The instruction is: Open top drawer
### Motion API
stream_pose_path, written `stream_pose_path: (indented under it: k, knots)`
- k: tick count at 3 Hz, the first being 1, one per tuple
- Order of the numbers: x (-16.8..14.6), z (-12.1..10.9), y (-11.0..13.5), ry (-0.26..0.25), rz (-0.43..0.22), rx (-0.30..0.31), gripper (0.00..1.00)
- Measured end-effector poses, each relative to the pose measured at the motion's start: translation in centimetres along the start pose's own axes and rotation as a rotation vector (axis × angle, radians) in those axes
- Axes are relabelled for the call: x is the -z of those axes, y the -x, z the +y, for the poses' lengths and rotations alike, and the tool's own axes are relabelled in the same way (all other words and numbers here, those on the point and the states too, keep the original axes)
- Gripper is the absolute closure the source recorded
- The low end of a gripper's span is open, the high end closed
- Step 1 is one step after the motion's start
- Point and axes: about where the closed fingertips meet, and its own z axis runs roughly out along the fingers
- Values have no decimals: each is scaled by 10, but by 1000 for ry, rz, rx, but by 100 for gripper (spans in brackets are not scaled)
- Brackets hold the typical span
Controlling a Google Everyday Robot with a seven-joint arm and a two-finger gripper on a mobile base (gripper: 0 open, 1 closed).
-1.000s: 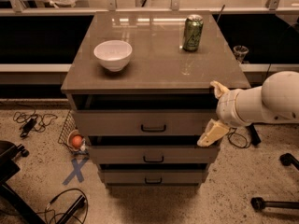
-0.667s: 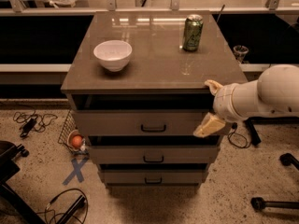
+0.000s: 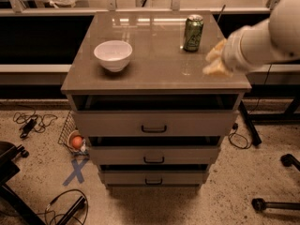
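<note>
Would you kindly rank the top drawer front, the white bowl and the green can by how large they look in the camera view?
top drawer front, by far largest
white bowl
green can, smallest, though it stands farther back
The gripper hovers over the cabinet top at its right edge, near the can.

Warm, dim overhead light fell on the cabinet top (image 3: pixel 154 74), where we saw pale strips of glare near the back edge, behind the bowl (image 3: pixel 113 55) and the can (image 3: pixel 192 33). The gripper (image 3: pixel 214 60), fingers apart, hung motion-blurred over the top's right edge beside the can. Shadow filled the gap above the top drawer (image 3: pixel 154 123) and pooled on the floor (image 3: pixel 243 172) under the cabinet; the background lay dark.
</note>
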Motion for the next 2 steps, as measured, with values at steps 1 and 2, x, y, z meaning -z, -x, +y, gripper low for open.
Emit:
stream_pose_path:
  k: [1, 2]
  knots:
    - [8, -18, 15, -35, -10, 14, 52]
    - [-4, 14, 7, 2, -21, -24, 29]
